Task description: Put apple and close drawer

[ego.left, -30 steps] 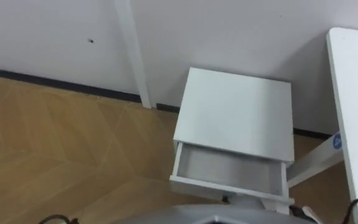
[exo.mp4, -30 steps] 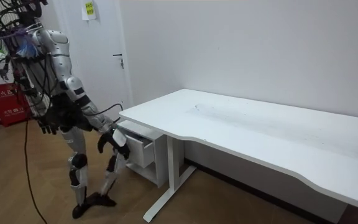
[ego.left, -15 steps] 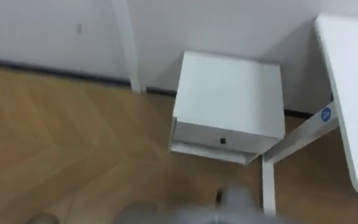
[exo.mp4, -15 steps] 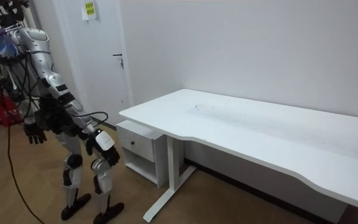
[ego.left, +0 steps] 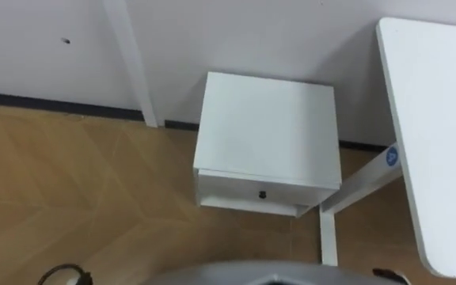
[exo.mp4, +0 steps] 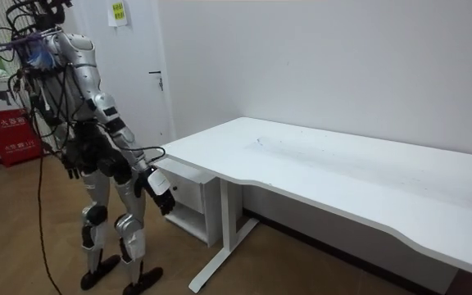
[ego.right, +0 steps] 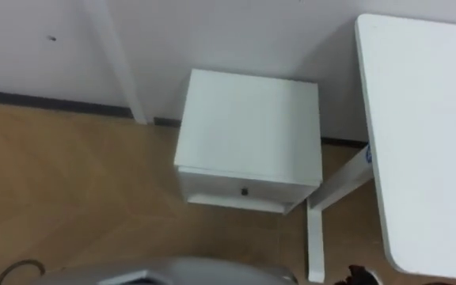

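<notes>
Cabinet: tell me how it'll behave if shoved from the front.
The cabinet would probably slide rather than tip: it looks squat and sits on smooth wooden floor. It's likely stiff, being boxy panels. The drawer is shut, so it shouldn't rattle out.

1. Room view: silver-grey shell plates cover the humanoid's torso, upper arms and legs, with dark joints showing between them.
2. A bluish panel fronts the head, which is crowned by a tangle of dark cables that spills down the back.
3. The left hand (exo.mp4: 72, 170) and right hand (exo.mp4: 161, 197) are black, and the right has a small white tag at its back.
4. The feet are dark.
5. A thin black cable runs from the back to the floor.
6. Eye views: a rounded grey chest edge, with a dark cable loop beside it.
</notes>
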Robot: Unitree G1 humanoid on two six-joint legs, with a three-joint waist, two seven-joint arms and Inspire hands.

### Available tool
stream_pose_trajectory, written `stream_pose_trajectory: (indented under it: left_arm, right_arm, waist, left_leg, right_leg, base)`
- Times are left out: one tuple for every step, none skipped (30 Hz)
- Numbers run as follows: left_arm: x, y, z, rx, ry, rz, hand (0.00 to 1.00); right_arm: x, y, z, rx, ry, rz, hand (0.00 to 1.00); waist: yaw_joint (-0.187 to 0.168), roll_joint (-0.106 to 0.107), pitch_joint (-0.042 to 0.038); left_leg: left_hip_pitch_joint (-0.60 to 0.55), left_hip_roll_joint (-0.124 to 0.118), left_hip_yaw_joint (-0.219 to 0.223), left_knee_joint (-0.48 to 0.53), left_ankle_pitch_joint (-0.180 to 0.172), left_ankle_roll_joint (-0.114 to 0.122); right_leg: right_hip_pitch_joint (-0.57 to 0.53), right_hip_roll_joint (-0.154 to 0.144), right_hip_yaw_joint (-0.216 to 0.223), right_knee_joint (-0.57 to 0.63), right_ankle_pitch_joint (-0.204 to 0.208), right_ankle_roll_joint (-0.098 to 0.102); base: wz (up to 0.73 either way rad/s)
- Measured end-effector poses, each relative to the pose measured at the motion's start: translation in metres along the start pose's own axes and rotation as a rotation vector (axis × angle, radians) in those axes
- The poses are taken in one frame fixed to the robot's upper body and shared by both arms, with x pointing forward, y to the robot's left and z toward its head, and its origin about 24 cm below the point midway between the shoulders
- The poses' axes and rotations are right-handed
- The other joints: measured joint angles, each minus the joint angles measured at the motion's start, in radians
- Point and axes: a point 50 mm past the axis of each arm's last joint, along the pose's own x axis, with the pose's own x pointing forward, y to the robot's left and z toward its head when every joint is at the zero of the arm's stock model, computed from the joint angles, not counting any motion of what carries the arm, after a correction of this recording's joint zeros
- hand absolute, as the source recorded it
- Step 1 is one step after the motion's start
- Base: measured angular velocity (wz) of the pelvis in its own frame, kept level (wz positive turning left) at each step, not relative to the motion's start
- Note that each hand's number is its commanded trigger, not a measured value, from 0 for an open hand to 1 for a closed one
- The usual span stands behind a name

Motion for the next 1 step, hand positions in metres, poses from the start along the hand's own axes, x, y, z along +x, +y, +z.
stream_pose_trajectory:
  left_arm:
    - [0.0, 0.0001, 0.0007, -0.001, -0.002, 0.0, 0.0]
  right_arm:
    - [0.0, 0.0004, -0.0001, 0.0, 0.0, 0.002, 0.0]
  waist:
    - [-0.002, 0.004, 0.0047]
  left_leg:
    - [0.002, 0.0, 0.001, -0.002, 0.0, -0.001]
  right_leg:
    - [0.001, 0.001, 0.0, 0.0, -0.001, -0.002]
  base:
    - [0.06]
